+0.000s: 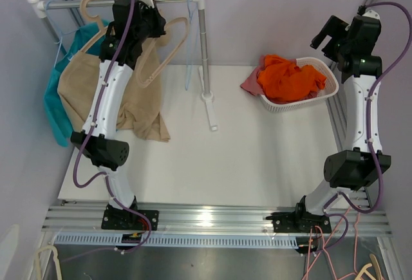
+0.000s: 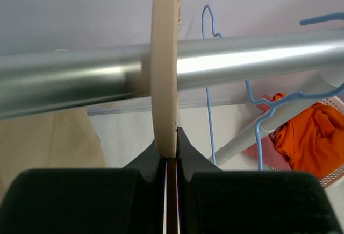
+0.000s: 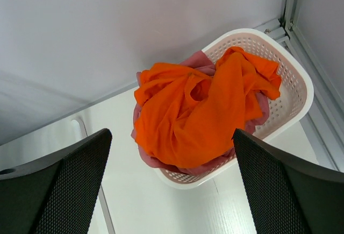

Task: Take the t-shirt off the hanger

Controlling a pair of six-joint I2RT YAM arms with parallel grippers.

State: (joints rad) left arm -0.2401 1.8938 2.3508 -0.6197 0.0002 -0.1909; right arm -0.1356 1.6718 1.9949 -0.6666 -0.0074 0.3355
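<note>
Far left: a teal garment (image 1: 56,109) hangs from the rail (image 2: 258,59), outermost on the rack. Just right of it hangs a tan t-shirt (image 1: 76,87), draping down below the left arm. It appears to be still on its hanger, though the arm hides the shoulders.

The left gripper (image 2: 168,147) is raised to the rail. Its jaws are pressed together on the cream hanger (image 2: 164,72) at the foot of the hook, which loops over the rail. This grip looks meant to hang the bare hanger back on the rail, so removal is judged already done.

Right of that, blue wire hangers (image 2: 208,83) dangle bare.

Far right: the basket (image 3: 301,91) holds an orange garment (image 3: 199,115) lying on a pink one. The right gripper (image 3: 172,186) hovers above it, jaws spread wide and holding nothing. It is well apart from the rack and looks to be waiting.
</note>
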